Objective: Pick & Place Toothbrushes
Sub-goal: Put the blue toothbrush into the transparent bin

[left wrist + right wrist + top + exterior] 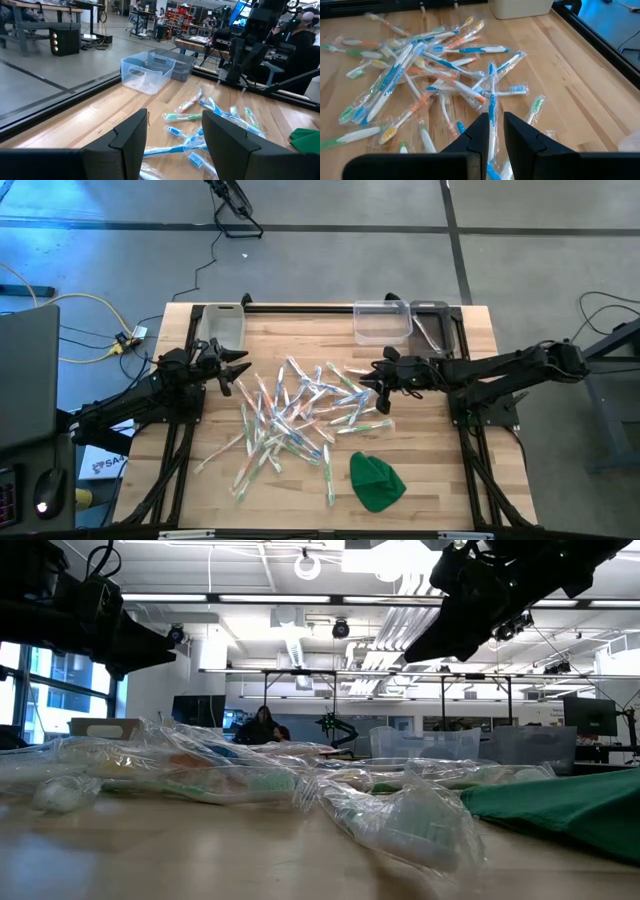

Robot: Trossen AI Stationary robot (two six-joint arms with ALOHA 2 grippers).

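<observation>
From above, the toothbrushes (295, 415) lie scattered mid-table, between the left gripper (236, 373) and the right gripper (372, 383); a green cloth (376, 481) sits near the front edge and clear bins (382, 321) line the far edge. At table height, wrapped brushes (400, 815) fill the foreground, both arms hanging above. Past the left wrist, its fingers (131, 137) stand part open over wrapped toothbrushes. Past the right wrist, narrow fingers (519, 131) hover empty above a blue toothbrush (491, 107).
</observation>
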